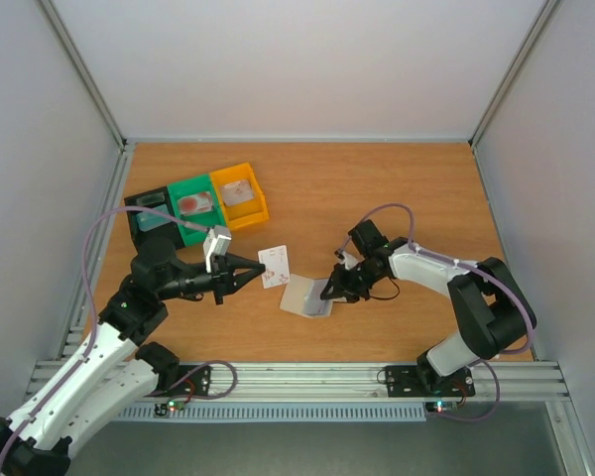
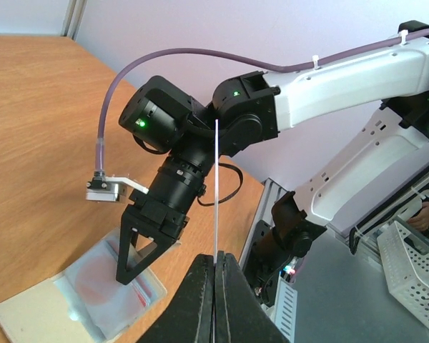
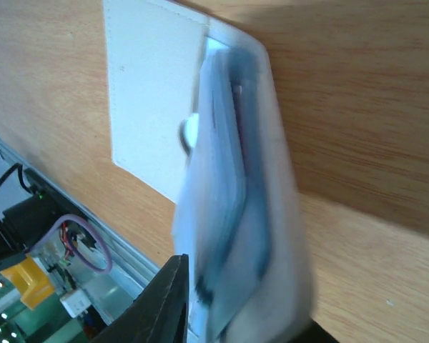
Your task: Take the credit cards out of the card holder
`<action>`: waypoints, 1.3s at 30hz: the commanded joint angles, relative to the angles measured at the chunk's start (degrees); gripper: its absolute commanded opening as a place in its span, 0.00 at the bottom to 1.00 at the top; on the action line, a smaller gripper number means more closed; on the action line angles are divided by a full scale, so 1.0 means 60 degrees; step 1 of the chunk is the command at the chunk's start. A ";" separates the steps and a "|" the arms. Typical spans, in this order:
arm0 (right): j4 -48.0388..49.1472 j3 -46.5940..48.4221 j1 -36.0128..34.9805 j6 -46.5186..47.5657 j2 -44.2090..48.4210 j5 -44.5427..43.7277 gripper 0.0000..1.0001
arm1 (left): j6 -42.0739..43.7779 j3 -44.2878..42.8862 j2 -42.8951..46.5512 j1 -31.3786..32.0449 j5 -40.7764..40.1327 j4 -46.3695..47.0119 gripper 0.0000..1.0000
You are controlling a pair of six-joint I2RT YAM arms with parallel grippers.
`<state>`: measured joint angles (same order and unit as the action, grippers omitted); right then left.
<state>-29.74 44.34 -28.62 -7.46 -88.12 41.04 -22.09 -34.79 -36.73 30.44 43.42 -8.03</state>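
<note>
We see the left gripper [image 1: 257,272] clamped shut on a pale credit card [image 1: 275,268], which it holds clear of the wooden table [image 1: 407,188], just left of the card holder [image 1: 302,297]. The card holder lies on the table with a reddish card [image 2: 93,277] showing through one pocket. The right gripper [image 1: 335,287] pinches its right-hand edge, and that flap stands a little raised.

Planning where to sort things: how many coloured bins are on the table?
3: the black bin, green bin and yellow bin, side by side at the far left.
</note>
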 commanded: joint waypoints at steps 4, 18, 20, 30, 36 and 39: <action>-0.0681 -0.0574 0.0755 -0.0087 0.0931 -0.1096 0.42 | -0.0064 0.0097 0.0019 -0.0048 0.0323 0.0569 0.00; -0.3898 0.3786 0.0512 0.2215 0.4407 -0.3364 0.67 | 0.0998 -0.0090 0.0442 -0.0048 0.0530 0.1220 0.00; -0.3075 0.4031 0.0054 0.2514 0.4807 -0.2206 0.68 | -0.0350 0.0059 0.0538 -0.0087 -0.0281 0.1811 0.00; 0.2098 0.3911 -0.3271 0.3349 0.4854 0.0865 0.85 | -0.3001 -0.0365 0.0802 -0.0444 -0.0113 0.5176 0.00; 0.2021 0.4593 -0.3374 0.3584 0.3972 0.0813 0.80 | -0.2884 -0.0287 0.0997 -0.0444 0.0170 0.5253 0.00; 0.2100 0.4706 -0.3374 0.3579 0.3809 0.0989 0.73 | -0.2875 -0.0225 0.1020 -0.0444 0.0330 0.5244 0.00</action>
<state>-19.84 70.19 -48.49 12.32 -64.75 44.64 -38.85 -35.03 -31.14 27.94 43.27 19.25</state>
